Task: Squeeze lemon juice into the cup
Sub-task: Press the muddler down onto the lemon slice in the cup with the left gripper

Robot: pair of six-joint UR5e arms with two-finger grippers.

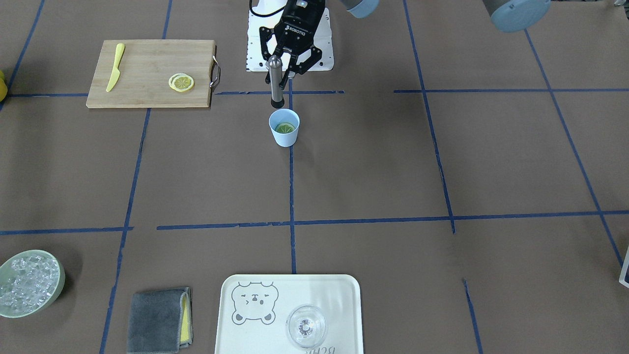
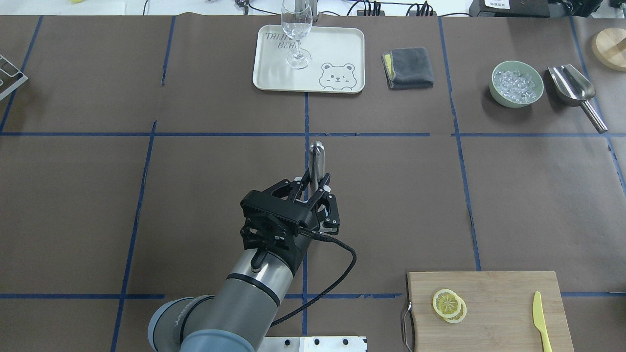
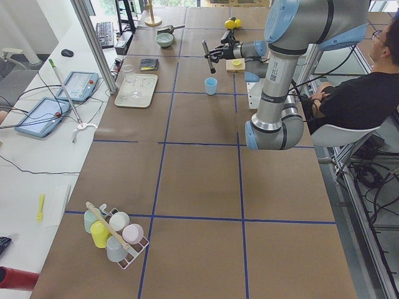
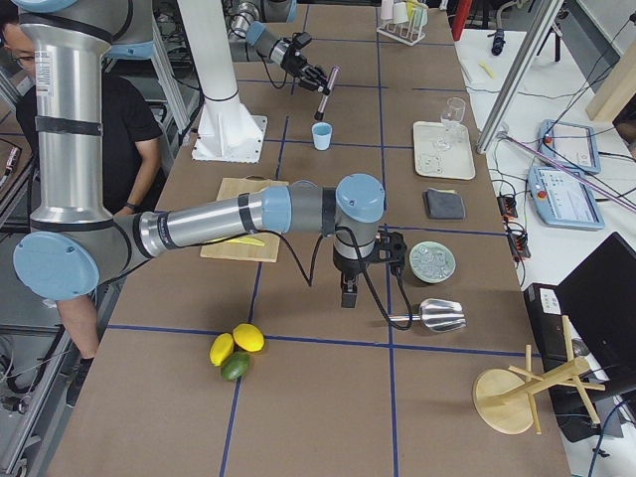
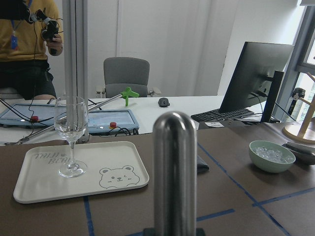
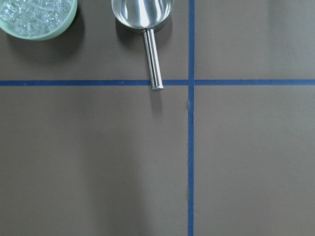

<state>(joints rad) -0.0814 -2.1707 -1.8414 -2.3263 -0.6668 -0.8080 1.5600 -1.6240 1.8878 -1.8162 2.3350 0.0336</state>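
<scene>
Done: thin yellow lemon slice (image 1: 285,129) in small light-blue plastic cup (image 1: 285,140) | left gripper (image 1: 283,69) grasps steel muddler (image 1: 276,81) above it | right gripper (image 4: 348,289): empty, fingers unclear | remaining: pressing.

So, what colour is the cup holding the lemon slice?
The cup is light blue, clearest in the front-facing view.

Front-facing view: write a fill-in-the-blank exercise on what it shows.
The thin round lemon slice lies ___ the small light-blue plastic cup.
The left gripper holds the silver metal rod with a black tip ___ that cup.
The yellow plastic knife lies on the wooden ___ board.
The pale-green bowl holds ___.
Missing: inside; above; cutting; ice.
</scene>
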